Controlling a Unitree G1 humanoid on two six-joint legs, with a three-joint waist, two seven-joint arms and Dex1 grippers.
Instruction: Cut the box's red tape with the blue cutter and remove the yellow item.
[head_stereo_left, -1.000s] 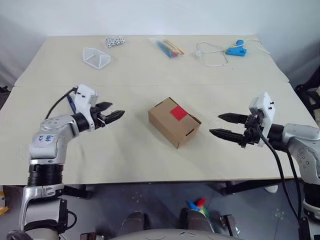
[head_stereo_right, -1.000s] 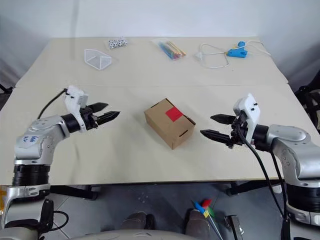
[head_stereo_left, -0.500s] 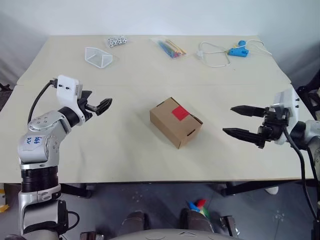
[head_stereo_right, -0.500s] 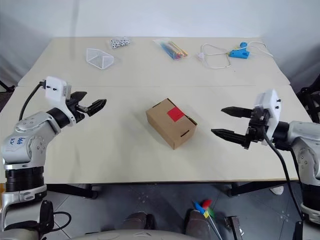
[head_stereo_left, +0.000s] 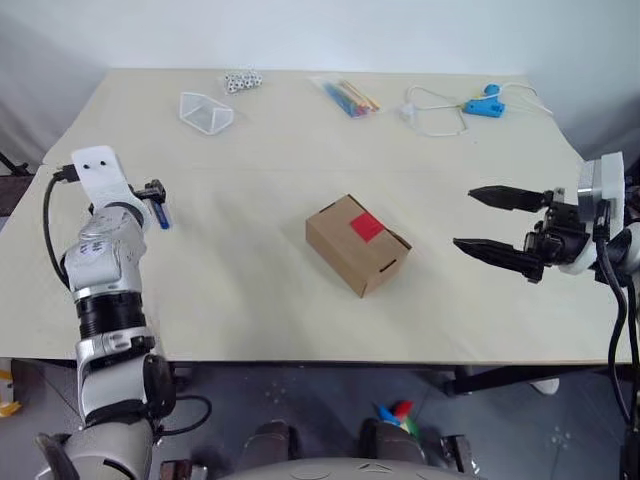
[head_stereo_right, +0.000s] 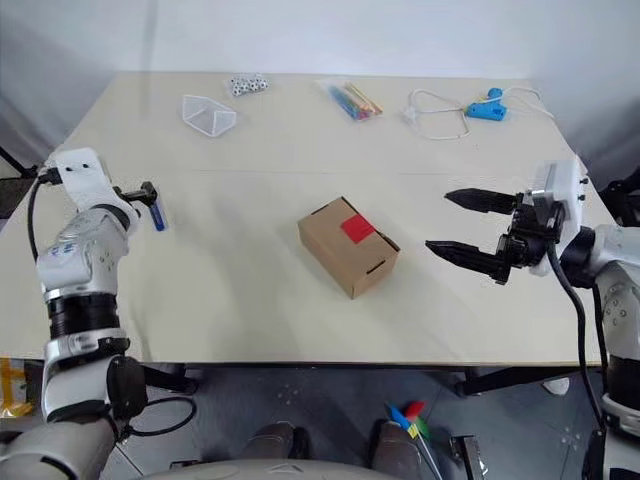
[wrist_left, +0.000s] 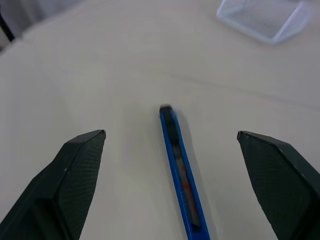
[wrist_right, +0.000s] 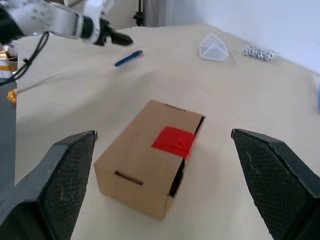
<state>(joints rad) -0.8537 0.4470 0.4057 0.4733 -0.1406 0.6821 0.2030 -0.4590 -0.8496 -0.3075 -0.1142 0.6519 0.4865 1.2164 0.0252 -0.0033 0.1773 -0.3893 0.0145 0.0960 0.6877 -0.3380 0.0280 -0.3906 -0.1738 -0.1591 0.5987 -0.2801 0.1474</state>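
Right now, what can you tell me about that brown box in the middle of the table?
The box is a small brown cardboard carton, closed, lying flat and turned at an angle on the pale table. A square patch of red tape seals its top by the flap edge, uncut. One side has a narrow slot. Nothing but the table touches it.

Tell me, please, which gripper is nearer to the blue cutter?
Left. The left gripper hovers open right at the blue cutter, fingers either side; the right gripper hangs across the table, beyond the box.

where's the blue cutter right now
The slim dark-blue pen-shaped cutter lies on the beige table's left side, in front of the open left pincer.
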